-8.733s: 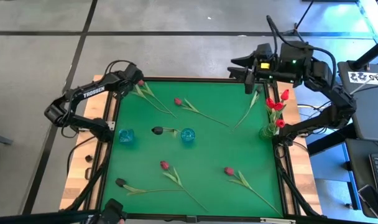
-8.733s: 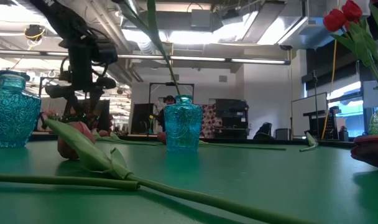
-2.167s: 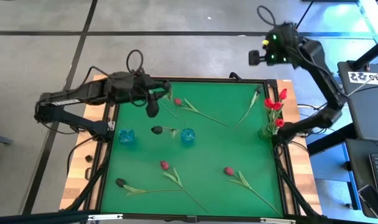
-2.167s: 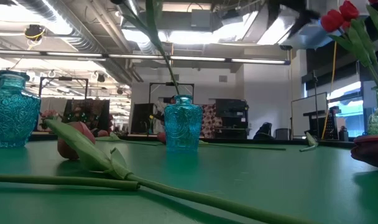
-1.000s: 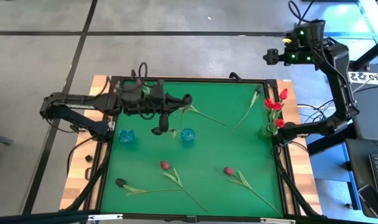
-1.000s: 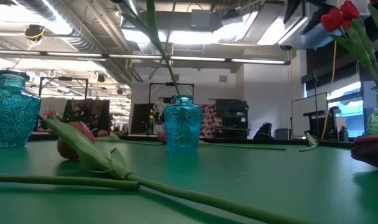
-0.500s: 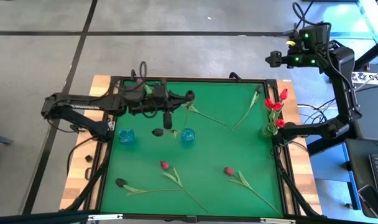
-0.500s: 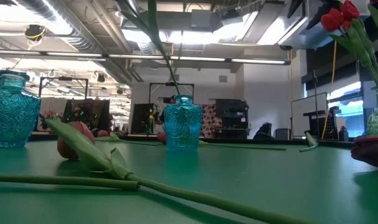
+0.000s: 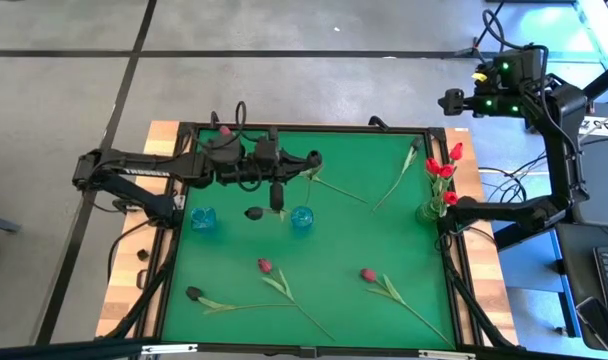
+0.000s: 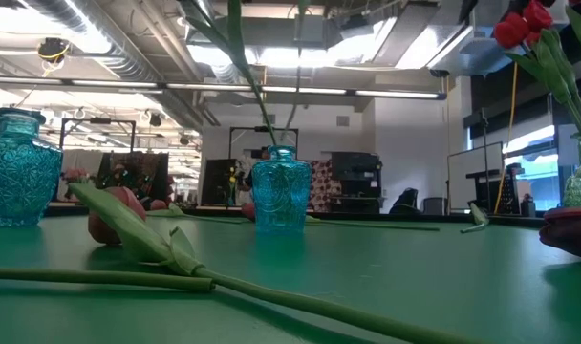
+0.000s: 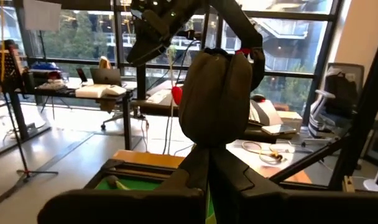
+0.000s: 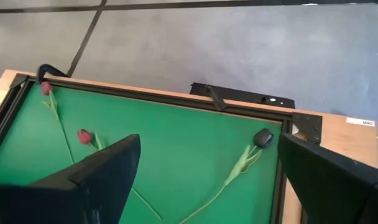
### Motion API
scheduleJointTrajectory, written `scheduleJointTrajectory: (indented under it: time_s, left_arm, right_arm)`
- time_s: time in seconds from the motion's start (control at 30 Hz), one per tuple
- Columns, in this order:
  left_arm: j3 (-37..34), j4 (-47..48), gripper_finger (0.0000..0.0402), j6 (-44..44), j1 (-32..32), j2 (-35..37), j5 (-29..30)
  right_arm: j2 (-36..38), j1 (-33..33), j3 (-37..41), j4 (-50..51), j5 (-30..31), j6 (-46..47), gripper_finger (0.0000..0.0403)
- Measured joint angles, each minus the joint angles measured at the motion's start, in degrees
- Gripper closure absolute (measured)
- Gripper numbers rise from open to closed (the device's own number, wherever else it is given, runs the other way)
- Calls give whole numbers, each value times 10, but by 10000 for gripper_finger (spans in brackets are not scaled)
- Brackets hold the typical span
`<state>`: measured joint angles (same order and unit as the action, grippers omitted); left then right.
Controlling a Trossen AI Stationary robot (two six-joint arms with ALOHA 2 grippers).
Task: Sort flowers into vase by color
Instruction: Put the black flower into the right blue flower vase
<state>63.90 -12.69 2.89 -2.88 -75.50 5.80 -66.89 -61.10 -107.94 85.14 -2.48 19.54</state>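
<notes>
Though no readable writing, black tulip [image 11: 215, 99] clamped in left claw [image 11: 207, 163].

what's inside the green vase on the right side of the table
The green vase at the table's right edge holds red tulips, heads above its mouth. Their stem ends inside the vase cannot be seen, so the exact count is unclear.

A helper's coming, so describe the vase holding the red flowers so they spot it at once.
Find the green table, then its right edge, about halfway along. The vase stands there, pale green with red tulips; the other two vases are blue, toward the left.
</notes>
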Motion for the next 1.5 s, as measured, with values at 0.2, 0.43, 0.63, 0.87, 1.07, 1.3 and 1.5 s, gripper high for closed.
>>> scheduleJointTrajectory:
  time_s: [0.2,0.43,0.63,0.87,1.07,1.3,1.5]
  left_arm:
    - [0,2,398,4,10,-24,6]
    - [0,20,398,-2,20,-29,29]
    - [0,119,398,16,19,-26,44]
    - [0,221,367,70,13,-20,51]
    - [0,278,305,101,1,6,21]
    - [12,359,260,94,-28,24,12]
    - [70,464,256,75,-45,24,-5]
  right_arm:
    - [6,0,0,3,0,1,24]
    - [13,0,0,11,-1,1,24]
    - [17,0,0,22,-1,1,24]
    - [18,0,0,22,-6,1,24]
    - [18,0,0,21,-11,-8,24]
    - [18,0,0,21,-11,-14,24]
    - [18,0,0,21,-16,-15,24]
